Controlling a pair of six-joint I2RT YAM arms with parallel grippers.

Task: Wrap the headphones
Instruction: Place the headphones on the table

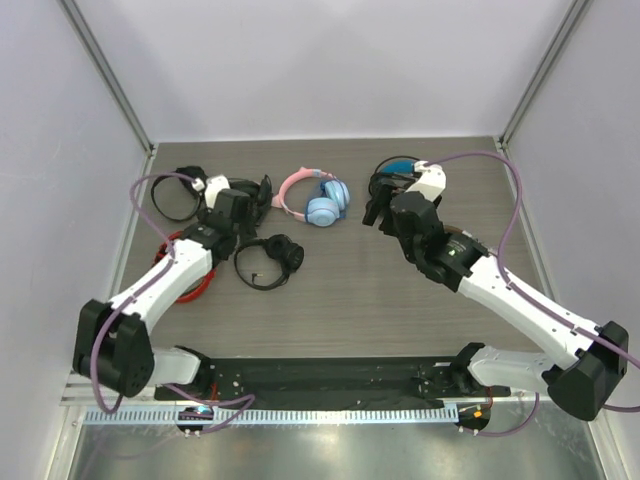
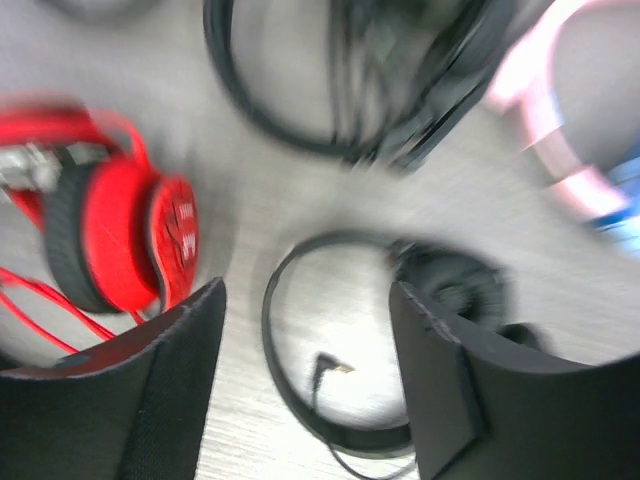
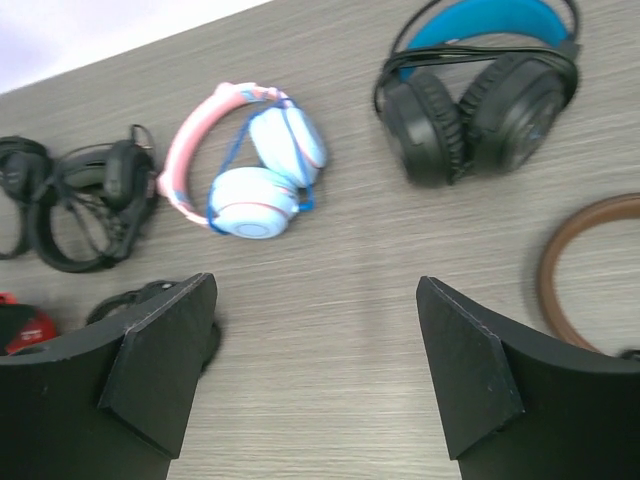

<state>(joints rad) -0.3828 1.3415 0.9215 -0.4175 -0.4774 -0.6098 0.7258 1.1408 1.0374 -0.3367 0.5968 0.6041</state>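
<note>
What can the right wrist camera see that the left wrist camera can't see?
Only the right wrist view shows the big black headphones with the blue band and a brown band at the edge. Only the left wrist view shows the slim black headphones as a whole loop with their little plug, seen between the fingers of the open left gripper. Both views show the pink-and-blue headphones, another black pair and the red headphones, though the right wrist view catches only a sliver of red.

– Where do the headphones (image 1: 268,260) lie?
– On the table (image 1: 340,300), just near-right of the left end effector (image 1: 238,215). A pink-and-blue pair (image 1: 315,200) sits farther off, a red pair (image 1: 190,282) left.
</note>
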